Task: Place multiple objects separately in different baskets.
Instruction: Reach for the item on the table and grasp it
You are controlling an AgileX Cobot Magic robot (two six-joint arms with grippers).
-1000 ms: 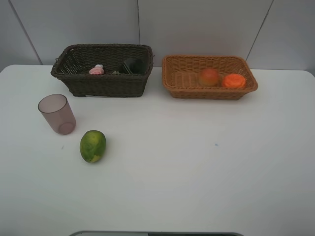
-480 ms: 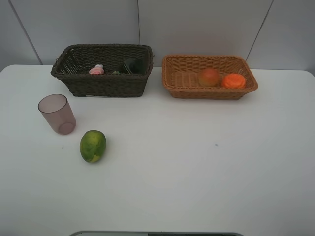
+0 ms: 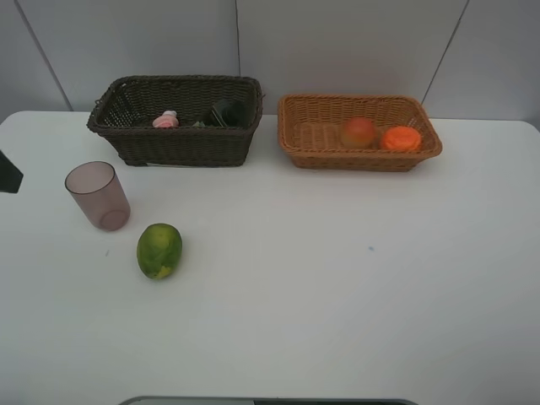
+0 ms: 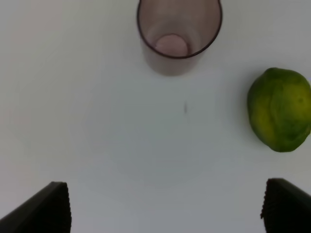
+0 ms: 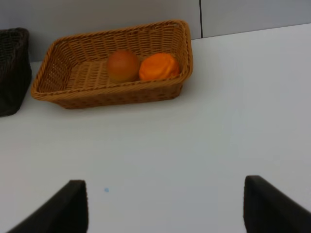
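Black fingertips of the left gripper [image 4: 165, 199] stood wide apart with nothing between them, over bare table [image 4: 97, 126]. Dead ahead of the gap, well apart from it, stood the cup [image 4: 179, 36], upright with its mouth open. The green fruit [image 4: 279, 109] lay off to one side, closer to one fingertip than to the other.

In the high view the cup sat at the left of the frame. The fruit lay just below and right of it, its long axis running roughly up the frame. A dark shape at the far left edge, level with the cup, was probably the left arm, though too little showed to be sure.

Higher up, the dark basket [image 3: 186, 148] at upper left held the pink bottle [image 3: 166, 120] and black bottle [image 3: 229, 112].

The right gripper [image 5: 167, 199] was also spread and empty, facing the tan basket [image 5: 112, 94] with the peach [image 5: 122, 65] and orange [image 5: 159, 66] inside.

Both loose things lay on the left arm's side, so it looked the nearer arm, with the cup lined up for it.
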